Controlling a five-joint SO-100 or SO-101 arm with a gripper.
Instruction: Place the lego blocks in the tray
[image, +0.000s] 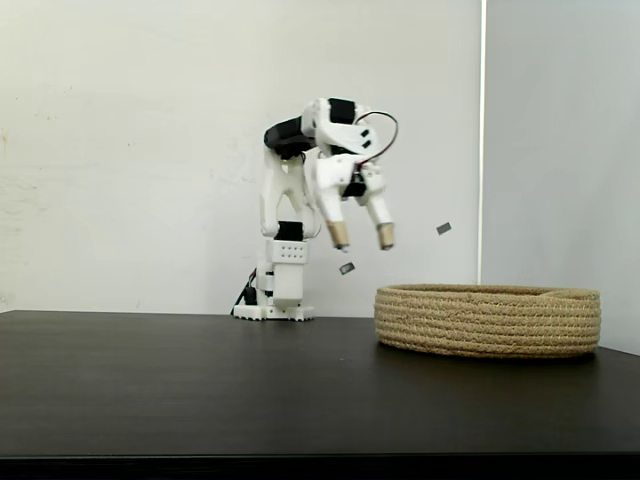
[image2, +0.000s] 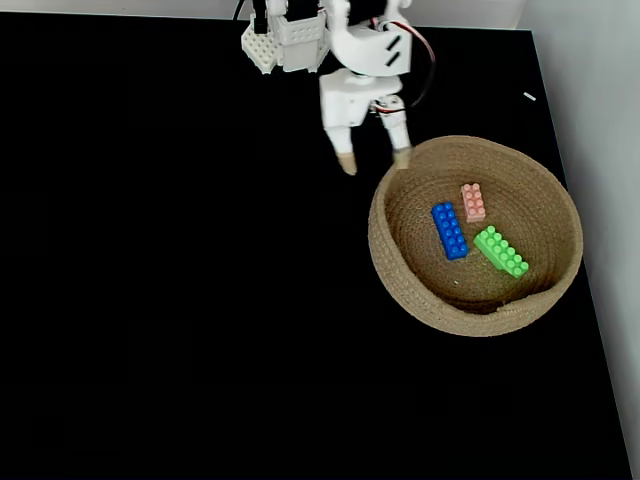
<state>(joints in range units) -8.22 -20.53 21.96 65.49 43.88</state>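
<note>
A white robot arm stands at the back of a dark bench (image2: 180, 300), beside a round woven basket (image2: 400, 275). Seen from above, all three toy bricks lie inside the basket, on its floor: a blue brick (image2: 449, 231) near the middle, a pink brick (image2: 473, 201) just beside it toward the back, and a green brick (image2: 500, 251) toward the right side. None of them touches the tool.

The tool (image: 362, 237) hangs raised in the air, just outside the basket's rim on the arm's side. Its two tan-tipped fingers (image: 339, 235) stand clearly apart and hold nothing. In the side view the tool sits well above the rim (image: 480, 292).

With every brick resting in the basket and the tool empty and lifted clear, the job looks finished; the open fingers suggest a release rather than a reach.
</note>
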